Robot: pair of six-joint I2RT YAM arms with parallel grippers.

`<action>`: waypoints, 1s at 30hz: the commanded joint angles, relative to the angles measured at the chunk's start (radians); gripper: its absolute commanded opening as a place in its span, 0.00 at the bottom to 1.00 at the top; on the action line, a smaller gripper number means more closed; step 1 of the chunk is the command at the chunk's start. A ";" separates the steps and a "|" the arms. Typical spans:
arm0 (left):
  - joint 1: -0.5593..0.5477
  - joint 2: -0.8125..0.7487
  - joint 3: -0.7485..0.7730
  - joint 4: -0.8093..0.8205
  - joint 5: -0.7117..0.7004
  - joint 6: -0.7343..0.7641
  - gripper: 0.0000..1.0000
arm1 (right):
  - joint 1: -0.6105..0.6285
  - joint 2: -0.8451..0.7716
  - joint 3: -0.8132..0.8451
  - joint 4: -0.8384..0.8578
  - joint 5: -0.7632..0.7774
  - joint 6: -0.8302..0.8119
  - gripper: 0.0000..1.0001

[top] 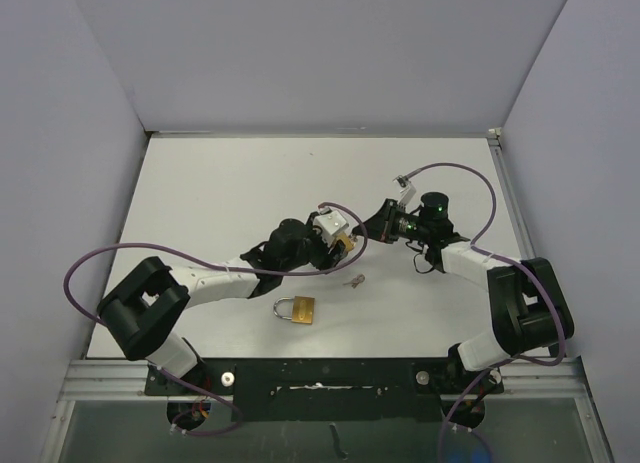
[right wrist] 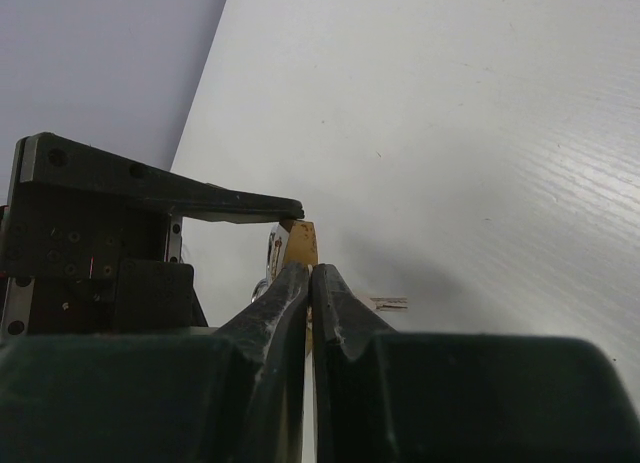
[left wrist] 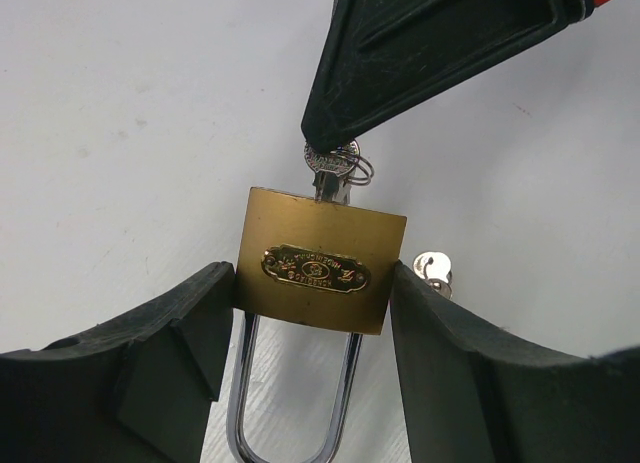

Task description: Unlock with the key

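I have the brass padlock clamped in the left pincer, one black finger pressed against each side of the body, with the engraved face toward the wrist camera. The steel shackle points back toward that wrist, and both of its legs meet the body. From overhead, the lock sits near the middle of the white surface, slightly right of centre, where my two arms meet.

The key stands in the keyway on the end of the body opposite the shackle, with its round head and a small wire ring showing. The right pincer comes in from the right, and its fingers are pressed together on that key head. In its own wrist view I see no gap between the fingertips, and a sliver of the brass lock shows just beyond them. I cannot tell from these views whether the key is turned.

A second padlock lies flat on the surface nearer to me, a little left of the held one. A pair of loose spare keys lies to the right of it, between it and the pincers.
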 commanded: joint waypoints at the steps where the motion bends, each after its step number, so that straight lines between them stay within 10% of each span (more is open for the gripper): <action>1: 0.000 -0.063 0.059 0.237 0.048 -0.043 0.00 | 0.022 -0.003 -0.001 0.034 -0.023 -0.017 0.00; 18: 0.075 -0.080 0.103 0.227 0.134 -0.169 0.00 | 0.021 -0.003 -0.010 0.055 -0.035 -0.014 0.00; 30: -0.020 -0.054 0.103 0.226 -0.011 0.053 0.00 | 0.022 0.036 0.021 0.052 -0.043 0.045 0.00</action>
